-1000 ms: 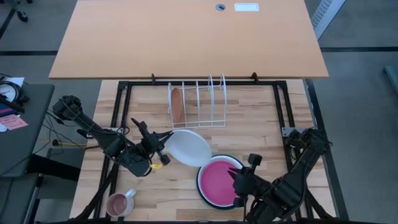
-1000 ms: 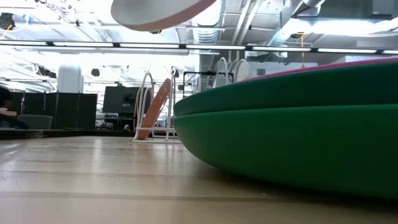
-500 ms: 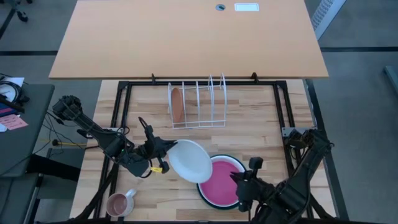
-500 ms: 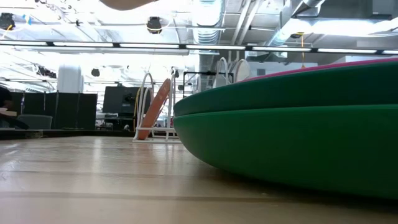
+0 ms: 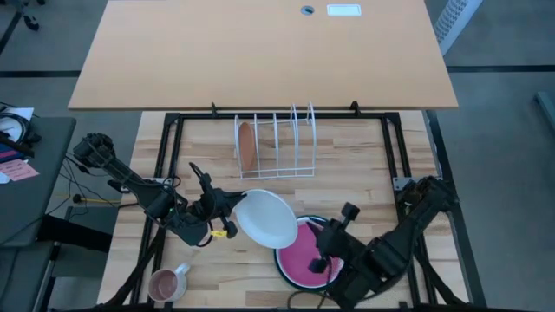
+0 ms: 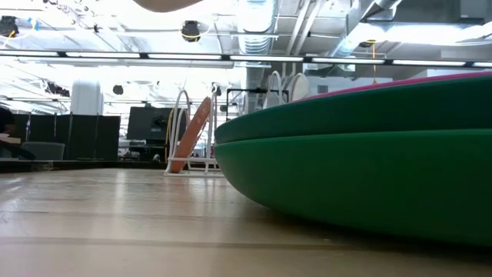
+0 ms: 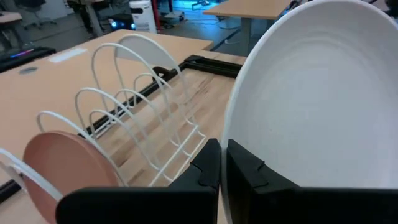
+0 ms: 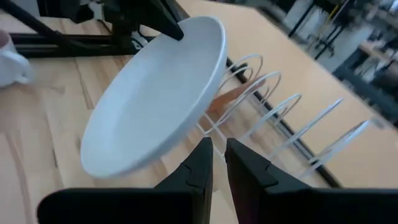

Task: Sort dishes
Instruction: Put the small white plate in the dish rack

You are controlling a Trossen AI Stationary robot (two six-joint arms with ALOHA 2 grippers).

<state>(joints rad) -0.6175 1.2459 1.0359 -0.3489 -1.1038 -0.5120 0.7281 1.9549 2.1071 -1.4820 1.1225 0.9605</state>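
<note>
Aloft, white plate (image 5: 267, 217) tilted, face toward rack (image 5: 276, 146), rim pinched in closed left tool (image 5: 227, 212).

Wire rack (image 5: 275, 143) stands at the table's (image 5: 364, 156) rear centre, one plate (image 5: 247, 146) in its leftmost slot. Held plate (image 5: 269, 217) hangs before it, overlapping the stacked plates (image 5: 303, 257). Mug (image 5: 167, 282) sits front left.

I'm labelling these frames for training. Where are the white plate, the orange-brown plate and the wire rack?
white plate (image 5: 267, 218), high view, centre of its face.
orange-brown plate (image 5: 247, 146), high view, middle of its upright edge.
wire rack (image 5: 295, 139), high view, one of its empty loops.
</note>
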